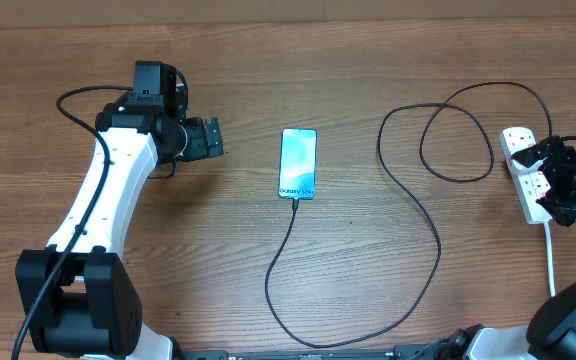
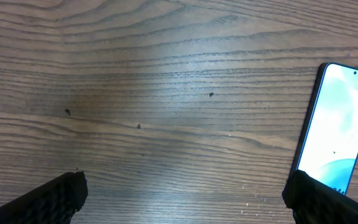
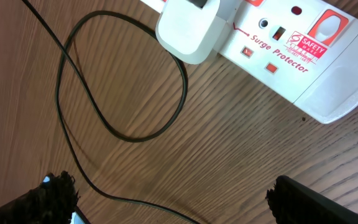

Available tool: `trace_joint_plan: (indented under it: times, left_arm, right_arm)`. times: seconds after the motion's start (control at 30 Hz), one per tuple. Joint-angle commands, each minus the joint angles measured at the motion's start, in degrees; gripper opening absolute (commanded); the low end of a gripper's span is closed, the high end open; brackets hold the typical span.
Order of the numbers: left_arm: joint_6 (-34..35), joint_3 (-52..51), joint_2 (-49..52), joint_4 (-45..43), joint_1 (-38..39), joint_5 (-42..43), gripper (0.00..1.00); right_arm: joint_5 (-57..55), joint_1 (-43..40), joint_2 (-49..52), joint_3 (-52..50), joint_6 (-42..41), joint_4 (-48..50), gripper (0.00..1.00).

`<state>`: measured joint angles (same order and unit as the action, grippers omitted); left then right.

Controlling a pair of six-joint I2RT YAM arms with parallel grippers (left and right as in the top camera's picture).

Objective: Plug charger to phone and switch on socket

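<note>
The phone lies flat mid-table with its light blue screen lit; its edge also shows at the right of the left wrist view. The charger, a thin black cable, runs from the phone's near edge in wide loops to a white adapter plugged into the socket, a white power strip with small red switches. Whether the plug tip sits in the phone I cannot tell. My left gripper is open, left of the phone, over bare wood. My right gripper hovers open over the strip, holding nothing.
The strip's white cord runs toward the table's near right edge. A loop of the cable lies just left of the strip on the wooden tabletop. The left arm's own black cable arcs at the far left.
</note>
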<state>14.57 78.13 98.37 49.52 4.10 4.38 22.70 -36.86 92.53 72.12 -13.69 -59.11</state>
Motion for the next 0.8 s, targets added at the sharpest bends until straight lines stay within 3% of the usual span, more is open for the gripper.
trace_joint_plan:
  times: [0.0,0.77]
  left_arm:
    - [-0.9,0.1,-0.2,-0.1,0.0,-0.5,0.99]
    - [-0.9,0.1,0.1,-0.1,-0.1,-0.4,1.0]
  right_arm:
    - [0.5,0.1,0.0,0.7,-0.2,0.3,1.0]
    - [0.5,0.1,0.0,0.7,-0.2,0.3,1.0]
